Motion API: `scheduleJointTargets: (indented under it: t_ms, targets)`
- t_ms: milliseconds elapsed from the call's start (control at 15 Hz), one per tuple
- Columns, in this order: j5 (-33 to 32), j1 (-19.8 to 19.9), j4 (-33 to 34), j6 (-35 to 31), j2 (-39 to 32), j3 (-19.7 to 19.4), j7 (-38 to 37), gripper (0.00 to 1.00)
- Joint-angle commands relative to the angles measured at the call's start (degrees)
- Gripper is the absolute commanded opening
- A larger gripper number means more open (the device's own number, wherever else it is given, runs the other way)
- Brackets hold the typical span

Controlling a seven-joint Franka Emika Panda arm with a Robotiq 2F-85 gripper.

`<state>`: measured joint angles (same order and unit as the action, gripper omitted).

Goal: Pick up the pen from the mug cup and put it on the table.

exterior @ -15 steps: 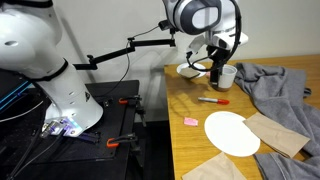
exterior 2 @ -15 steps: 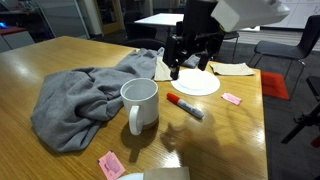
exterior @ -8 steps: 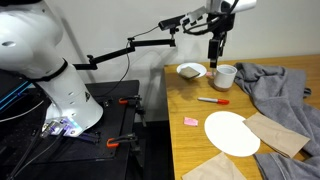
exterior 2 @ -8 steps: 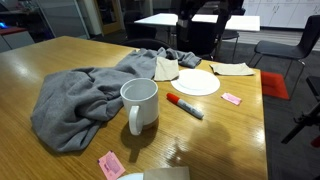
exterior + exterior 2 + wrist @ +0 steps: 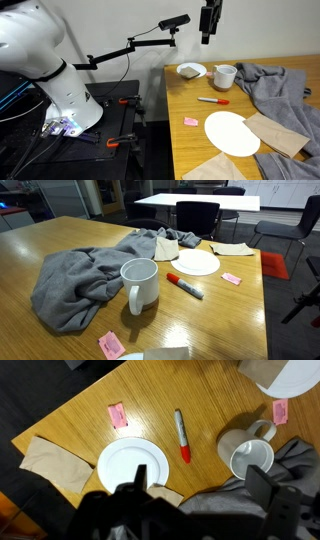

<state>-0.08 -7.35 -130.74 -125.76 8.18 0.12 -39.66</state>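
The pen (image 5: 181, 436) lies on the table (image 5: 150, 400) beside the mug (image 5: 250, 457). I see my gripper (image 5: 206, 36) high above, jaws apart.

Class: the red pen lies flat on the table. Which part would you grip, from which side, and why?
I would grip the pen around mid-barrel, coming straight down from above and closing across its width. It lies flat on the table with bare wood on either side, and it is apart from the mug.

Wrist view high overhead, exterior views at opposite table (image 5: 185, 95) ends, sharing mug cup (image 5: 225, 76)
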Motion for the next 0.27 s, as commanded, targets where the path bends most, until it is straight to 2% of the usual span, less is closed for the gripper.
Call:
scheduleJointTargets:
  t_ms: [0,200]
  targets:
    - [0.97,2.30,0.28,0.90,0.34,2.14,0.96,1.00]
    - [1.36,2.51,0.51,1.36,0.46,2.13,1.55,1.00]
